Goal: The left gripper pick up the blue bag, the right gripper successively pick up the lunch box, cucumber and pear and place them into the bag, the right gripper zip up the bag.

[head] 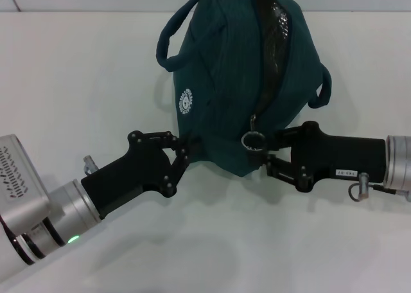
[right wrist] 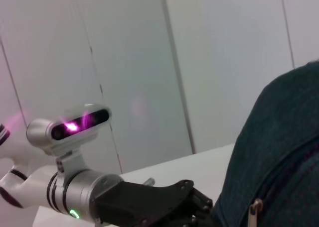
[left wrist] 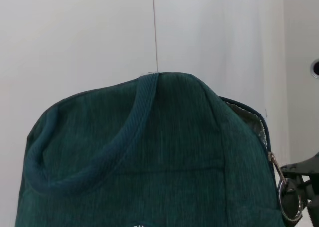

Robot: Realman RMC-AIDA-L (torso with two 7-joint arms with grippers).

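The blue bag point(head: 231, 87) stands at upper centre of the head view on the white table point(head: 77, 81), its zipper seam still gaping along the top with silver lining visible. None of the food items is visible outside it, so the step in hand appears to be zipping.

The left gripper point(head: 183, 153), at lower left, pinches the bag's lower left corner fabric.

The right gripper point(head: 260, 153), entering from the right edge, sits at the metal ring pull point(head: 252, 139); its fingers are still part open and have yet to close on the ring.

Next move: draw the pull along the seam toward the upper frame while the left gripper braces the bag.
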